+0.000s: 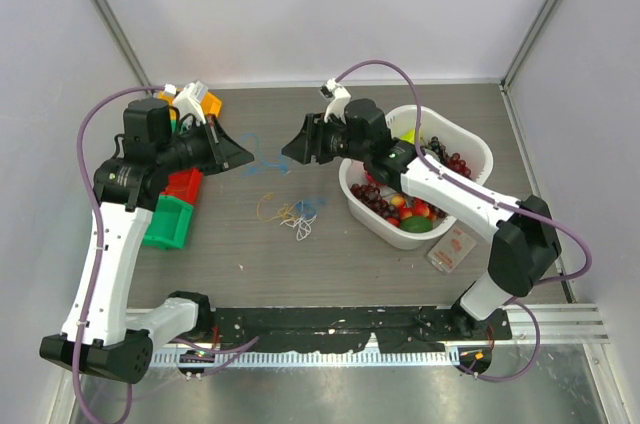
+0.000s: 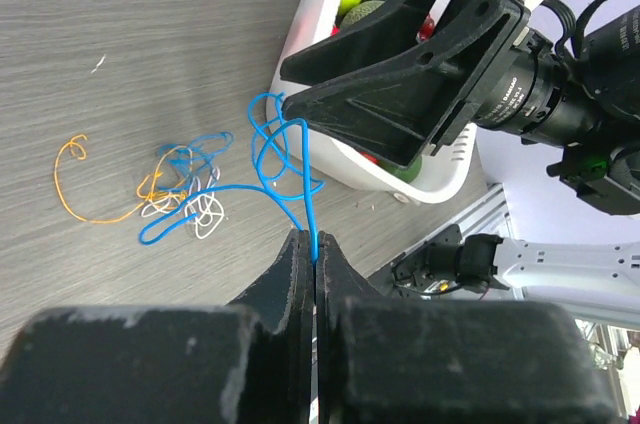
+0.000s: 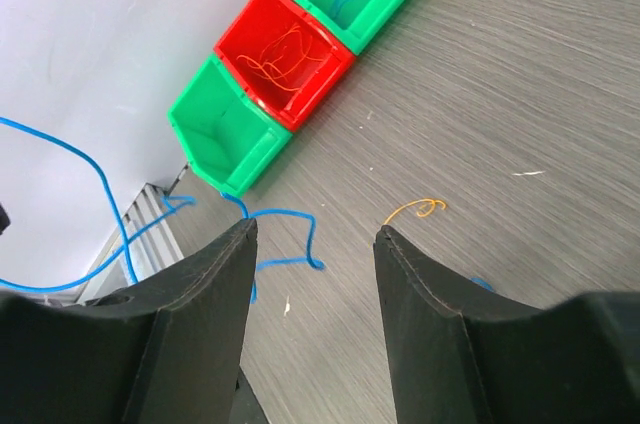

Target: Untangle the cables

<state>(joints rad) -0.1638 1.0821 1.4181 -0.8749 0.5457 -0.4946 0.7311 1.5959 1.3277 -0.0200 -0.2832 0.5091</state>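
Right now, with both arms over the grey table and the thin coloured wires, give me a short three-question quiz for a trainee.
1. True or false: the left gripper is shut on the thin blue wire.
2. What lies inside the red plastic bin? A: a thin orange wire. B: purple grapes. C: nothing.
3. Fill in: the right gripper has its jaws ____.

Key: 1 true; 2 A; 3 open.
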